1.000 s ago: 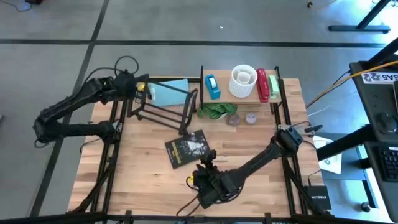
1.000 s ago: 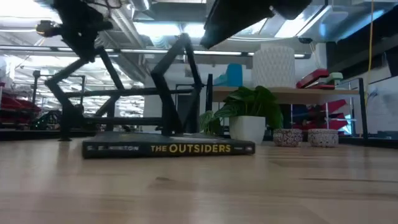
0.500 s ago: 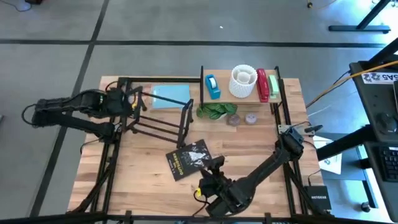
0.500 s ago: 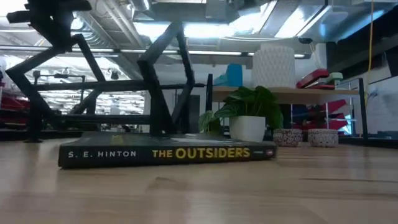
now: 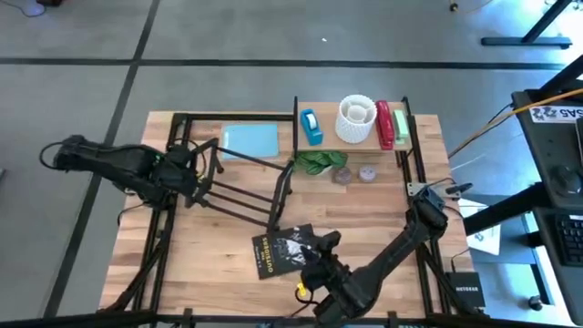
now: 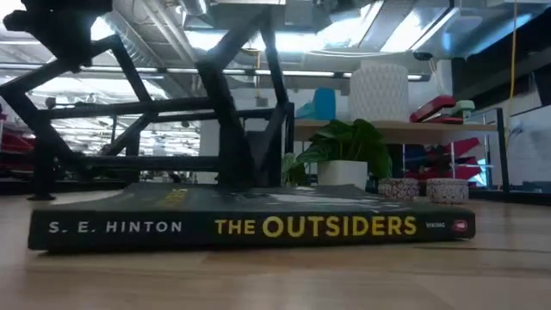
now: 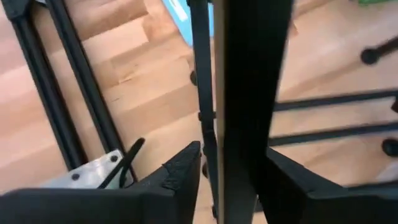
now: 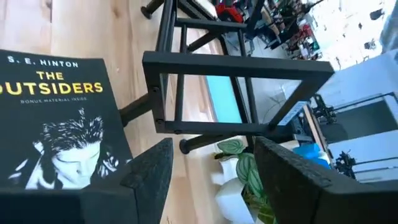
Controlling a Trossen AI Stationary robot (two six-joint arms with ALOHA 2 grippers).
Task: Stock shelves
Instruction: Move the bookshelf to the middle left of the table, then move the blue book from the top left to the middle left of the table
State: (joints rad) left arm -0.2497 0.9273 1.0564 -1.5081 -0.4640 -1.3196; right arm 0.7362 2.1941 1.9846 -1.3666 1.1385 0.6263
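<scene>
Left gripper point(image 5: 187, 173), near the table's left edge, clamped narrow around a thin bar of the small black rack point(image 5: 241, 182); in the left wrist view its fingers point(image 7: 180, 177) press either side of that bar. The rack stands tilted, not square to the table, between the teal sheet point(image 5: 249, 143) and the book point(image 5: 284, 251).

Right gripper point(image 5: 319, 253), near the table's front edge, just beside the book — fingers spread wide and holding nothing. Through the right wrist view the cover reads "The Outsiders", lying flat with the rack's open frame beyond it.

Wood shelf board point(image 5: 360, 146), at the back right between black uprights, carrying a tape dispenser point(image 5: 311, 127), a white ribbed pot point(image 5: 356, 119) and a red stapler point(image 5: 383, 123). The potted plant point(image 5: 316, 163) and two small round dishes point(image 5: 354, 174) sit on the table in front of it.

Risks, as judged from here: the rack is held by a single thin bar, so it could swing or slip in the grip and tip onto the book or knock the plant. The book lies flat on the wood — an open gripper coming down may push it rather than catch an edge.
</scene>
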